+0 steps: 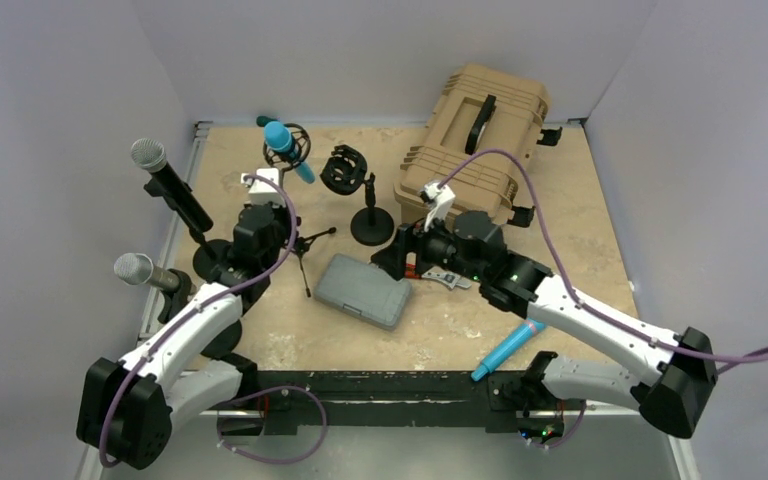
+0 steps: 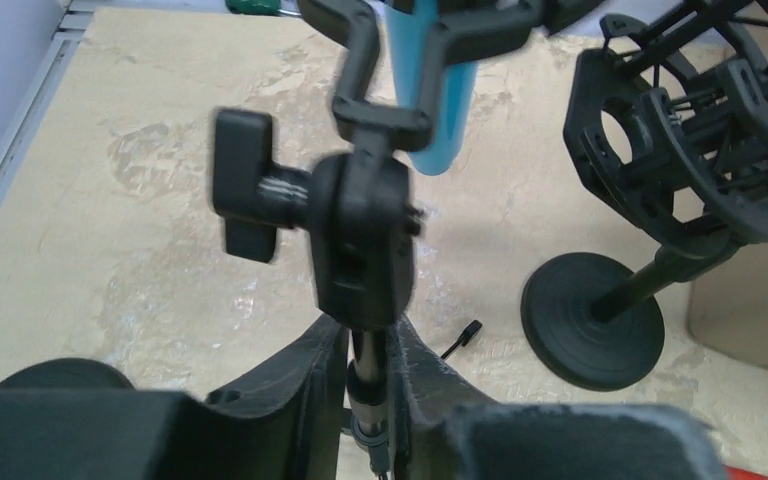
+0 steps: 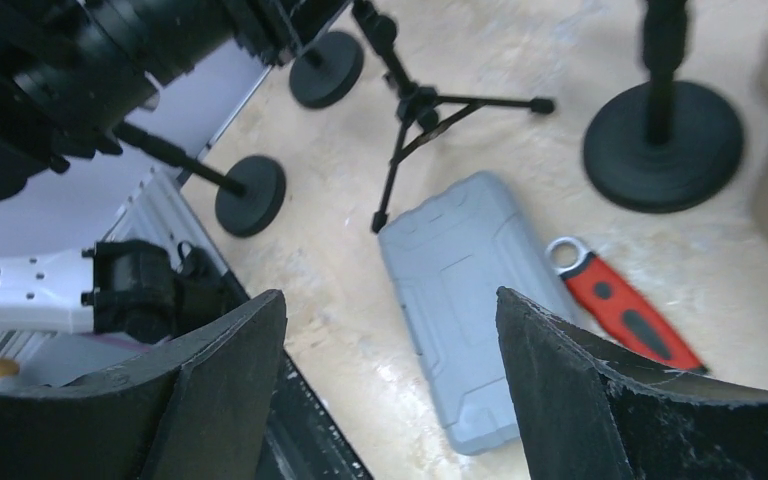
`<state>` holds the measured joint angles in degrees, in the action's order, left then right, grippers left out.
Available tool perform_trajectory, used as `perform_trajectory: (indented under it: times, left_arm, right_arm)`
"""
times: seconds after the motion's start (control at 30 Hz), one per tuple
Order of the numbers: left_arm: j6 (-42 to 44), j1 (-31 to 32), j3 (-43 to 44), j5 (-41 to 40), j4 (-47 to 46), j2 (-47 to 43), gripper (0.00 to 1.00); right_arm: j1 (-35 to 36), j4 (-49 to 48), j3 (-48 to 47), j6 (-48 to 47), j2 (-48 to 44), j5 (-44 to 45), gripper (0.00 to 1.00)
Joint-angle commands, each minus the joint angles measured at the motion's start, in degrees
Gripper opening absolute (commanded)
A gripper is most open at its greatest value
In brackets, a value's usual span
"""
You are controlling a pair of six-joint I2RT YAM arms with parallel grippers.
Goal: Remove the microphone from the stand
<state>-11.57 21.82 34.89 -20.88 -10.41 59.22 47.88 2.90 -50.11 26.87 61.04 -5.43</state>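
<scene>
A light-blue microphone (image 1: 282,143) sits in a black shock mount on top of a small tripod stand (image 1: 310,245) at the back left of the table. In the left wrist view the microphone (image 2: 430,90) rises behind the stand's swivel joint (image 2: 360,235). My left gripper (image 2: 368,345) is shut on the stand's thin pole just below that joint; from above the left gripper (image 1: 272,200) shows beside the stand. My right gripper (image 3: 390,295) hangs open and empty over the grey case (image 3: 470,290), to the right of the stand; overhead, the right gripper (image 1: 400,250) is mid-table.
An empty shock-mount stand on a round base (image 1: 365,200) stands right of the tripod. A tan hard case (image 1: 480,140) fills the back right. Two black microphones with silver heads (image 1: 170,180) (image 1: 145,272) stand at the left. A red-handled tool (image 3: 625,310) and a loose blue microphone (image 1: 508,350) lie nearby.
</scene>
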Motion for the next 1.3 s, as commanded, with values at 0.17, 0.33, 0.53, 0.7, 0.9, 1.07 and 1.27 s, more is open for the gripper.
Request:
perform_trajectory:
  times: [0.17,0.33,0.53,0.7,0.9,1.07,1.27]
  left_arm:
    - [-6.7,0.4,2.6,-3.6,6.8,-5.0,0.56]
    - [-9.3,0.5,9.3,1.6,20.7,-9.2,0.75]
    - [-4.9,0.4,25.8,7.2,38.8,-12.4,0.81]
    - [-4.4,0.2,37.2,3.1,40.7,-7.3,0.87]
    - [-4.5,-0.5,45.3,-0.1,36.0,3.1,0.84]
    - [-5.0,-2.6,44.6,2.3,31.1,7.6,0.85]
    - [-1.2,-2.8,40.6,4.9,27.0,8.8,0.71]
  right_arm:
    - [5.6,-12.6,-0.5,5.8,6.7,-3.6,0.76]
    - [5.6,-10.5,-0.2,5.0,4.8,-0.6,0.76]
    - [5.6,-8.5,-0.4,4.1,2.8,1.9,0.77]
    - [5.7,-8.4,-1.1,4.2,2.5,2.2,0.77]
    - [5.6,-7.8,0.3,5.4,0.8,2.3,0.77]
    - [5.6,-6.6,0.7,6.0,-0.9,2.8,0.76]
    - [5.6,-3.7,-1.5,5.8,0.5,3.7,0.76]
